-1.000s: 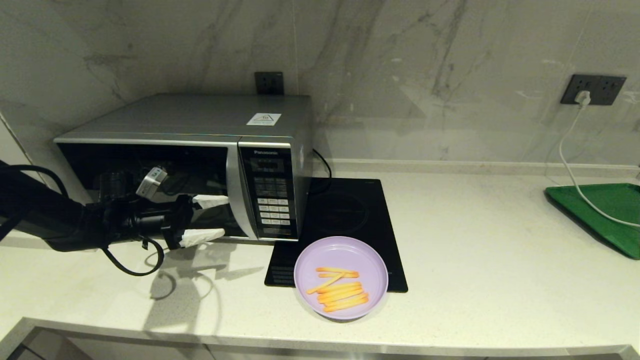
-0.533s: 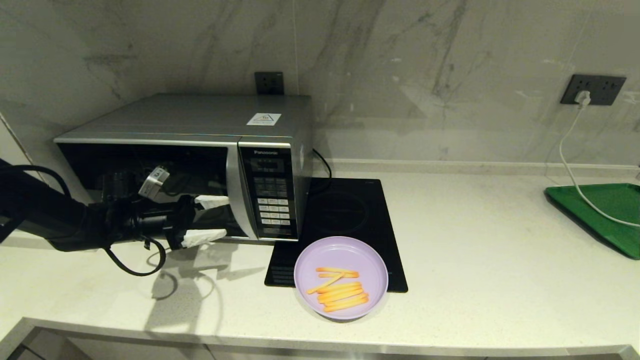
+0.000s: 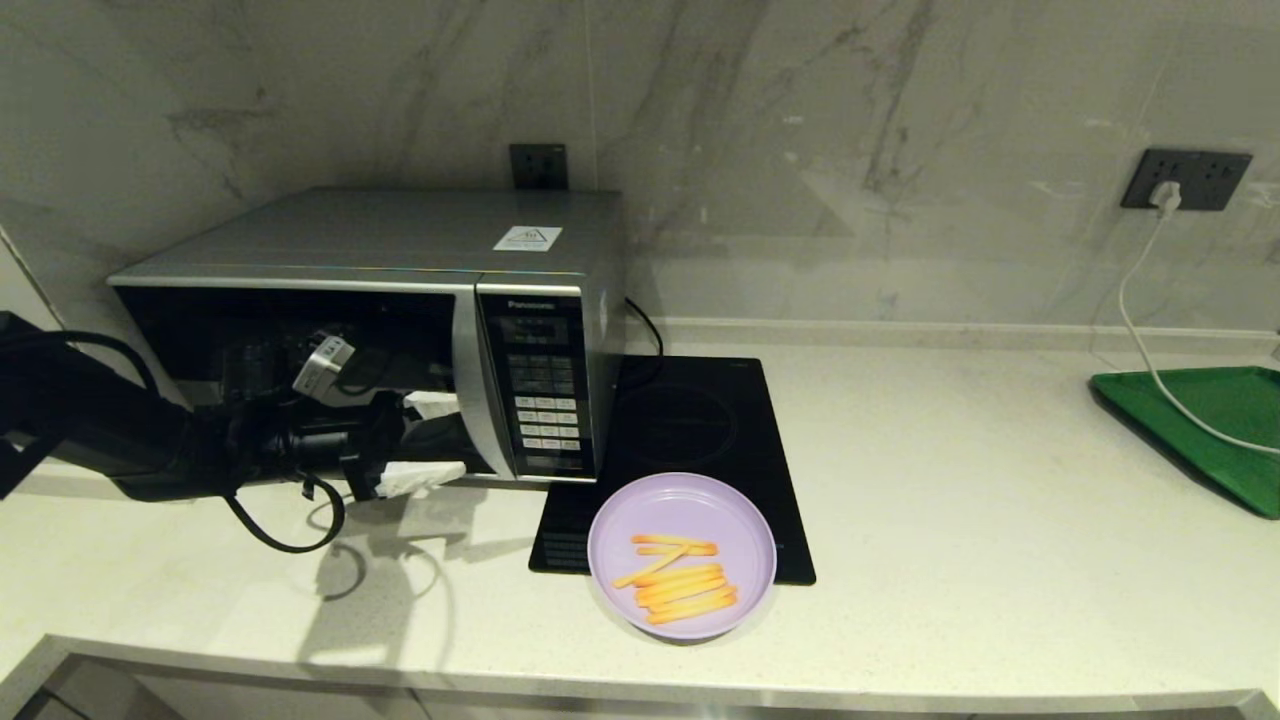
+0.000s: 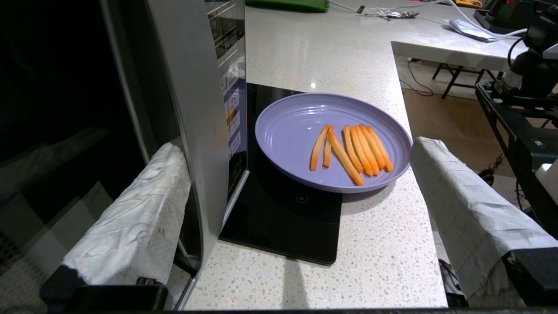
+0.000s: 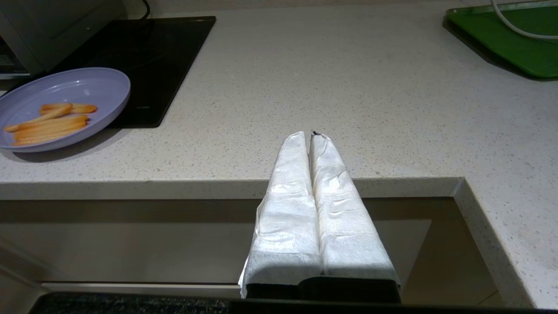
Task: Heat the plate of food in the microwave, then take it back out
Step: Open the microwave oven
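Observation:
The silver microwave (image 3: 400, 240) stands at the left of the counter with its dark glass door (image 4: 56, 109) closed. My left gripper (image 3: 440, 438) is open at the door's curved handle strip (image 4: 187, 109). One padded finger (image 4: 135, 218) sits between the strip and the glass, the other finger (image 4: 462, 192) hangs free over the counter. The lilac plate (image 3: 680, 505) with orange fries (image 3: 685, 585) rests half on the black hob, to the right of that gripper; the plate (image 4: 283, 131) also shows in the left wrist view. My right gripper (image 5: 311, 136) is shut and empty off the counter's front edge.
A flat black hob (image 3: 690, 420) lies beside the microwave under the plate's far half. A green tray (image 3: 1210, 420) sits at the far right with a white cable (image 3: 1140, 330) running onto it from a wall socket. The counter's front edge (image 5: 218, 187) is near.
My left gripper has shifted a little to the right, toward the handle strip, and its far finger is now partly hidden behind the strip. The plate has not moved.

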